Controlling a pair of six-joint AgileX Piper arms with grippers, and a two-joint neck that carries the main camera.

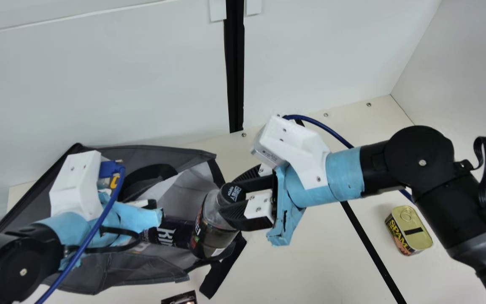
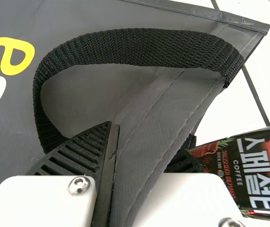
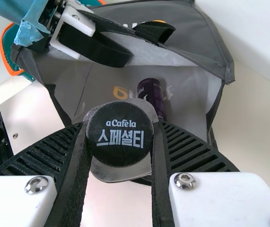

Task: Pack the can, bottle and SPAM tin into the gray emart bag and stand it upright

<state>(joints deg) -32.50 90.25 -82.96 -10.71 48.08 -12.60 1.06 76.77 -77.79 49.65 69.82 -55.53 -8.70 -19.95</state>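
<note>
With twelve o'clock toward the back wall (image 1: 120, 97) in the main view, nearest first: around four o'clock on the tabletop (image 1: 310, 257), the SPAM tin (image 1: 414, 230), unpacked. Near half past six, the bottle (image 1: 215, 232), tilted, base toward the mouth of the gray emart bag (image 1: 133, 270). Just under its cap (image 3: 120, 135), the right fingers (image 1: 236, 215), closed around the neck. Between seven and eight o'clock, inside the bag, the can (image 1: 171, 232), on its side. In the left wrist view, the left fingers (image 2: 85, 153), narrow, on a pinched fold of bag cloth. From seven to ten o'clock, the bag itself, gaping toward the bottle.

Likeliest trouble: a snag of the bottle's base on the bag's rim or loose black strap (image 1: 222, 272), from too low an entry. Next, a knock against the can, from a straight push inward. Also possible: a slip or swing of the bottle, from a hold only at the neck; a collapse of the soft mouth, from any loosening of the left fingers; a topple at the final standing-up, from contents bunched on one side.

For labels, nearest first: on the SPAM tin, yellow lettering on a dark side; on the bottle, white and red print on a dark wrap, plus white characters on the black cap; on the can, pale capitals over purple; on the bag, yellow and white letters.
</note>
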